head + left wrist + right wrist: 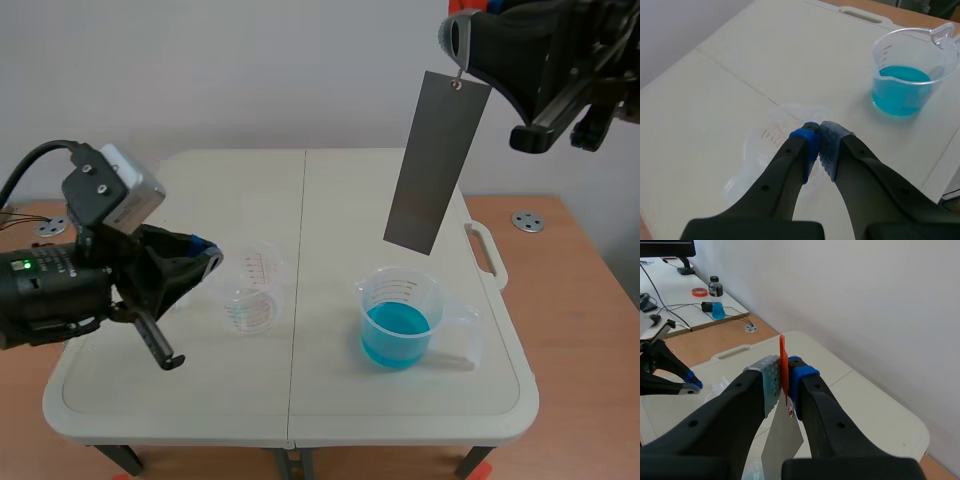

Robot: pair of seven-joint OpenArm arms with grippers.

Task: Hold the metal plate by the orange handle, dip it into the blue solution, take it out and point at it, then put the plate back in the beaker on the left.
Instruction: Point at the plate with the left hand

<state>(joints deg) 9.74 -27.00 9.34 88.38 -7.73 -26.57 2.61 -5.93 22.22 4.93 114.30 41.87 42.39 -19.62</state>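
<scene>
Right gripper (462, 30) first: in the scene view it's way up over the table's far right corner, clamped on the orange handle (466, 11). The metal plate (437, 160) hangs from it, a bit tilted. Its lower end is in the air above the beaker of blue solution (400, 320), clear of the rim and not in the liquid. That beaker stands right of the table's (350, 190) middle seam, toward the near right corner. The empty clear beaker (250, 290) stands left of the seam. The left gripper (205, 258) is low over the left side, just beside the empty beaker, fingers pressed together with nothing in them.

Left wrist view: the left gripper (817, 135) has its pads meeting at the tips, so it's closed on nothing. The empty beaker (771, 137) is right under and ahead of the tips, pretty faint. The blue solution beaker (902, 75) is well ahead, off toward the table's far side.

Right wrist view: the right gripper (785, 375) pinches the thin orange handle (783, 357) between its pads, and the metal plate (782, 440) drops straight down below the fingers. The left gripper (690, 386) shows low down by the table. On a desk in the background there's a bottle of blue liquid (716, 291) and an orange tape roll (699, 291).
</scene>
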